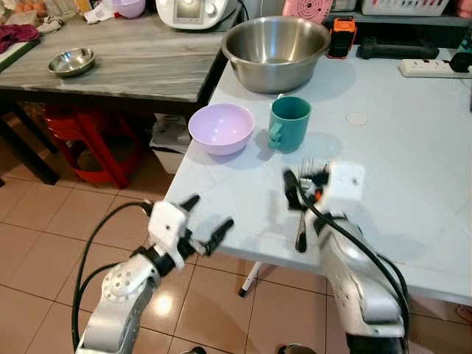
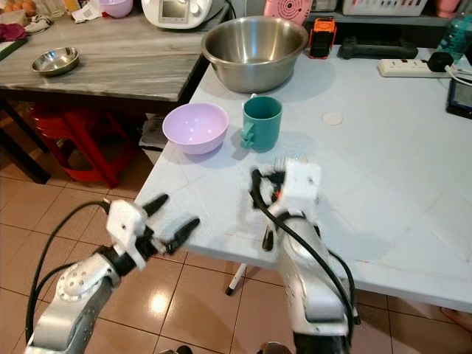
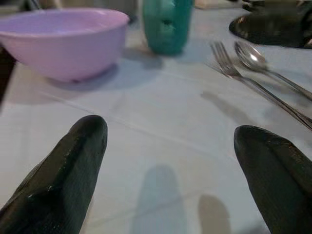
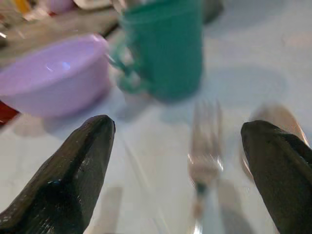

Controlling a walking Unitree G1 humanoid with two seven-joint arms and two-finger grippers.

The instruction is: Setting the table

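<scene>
Left eye view looks down on a pale blue table [image 1: 413,147] with a grey wooden table [image 1: 140,66] to its left. On the pale table, toward the far side, stands a large steel bowl [image 1: 276,50]. Nearer, close to the left edge, sit a lilac bowl [image 1: 221,127] and, just to its right, a green mug [image 1: 289,122] with its handle turned toward the near left; the two are close together but apart.

The right gripper [image 1: 308,179] hovers over the near part of the table, just this side of the mug. Its two black fingers are spread wide with nothing between them. In the right wrist view a fork [image 4: 205,148] lies on the table between the spread fingers, tines pointing toward the mug, and a spoon [image 4: 273,122] lies just beside it, partly hidden by one finger; both are blurred.

The left gripper [image 1: 210,221] hangs at the near left edge of the table, its fingers also spread apart and empty. The left wrist view shows its fingertips [image 3: 80,146] low over the table, facing the lilac bowl and the mug.

Farther back on the pale table lie a white power strip [image 1: 431,68] and an orange and black device [image 1: 341,37]. A small steel dish [image 1: 71,62] sits on the grey table.
</scene>
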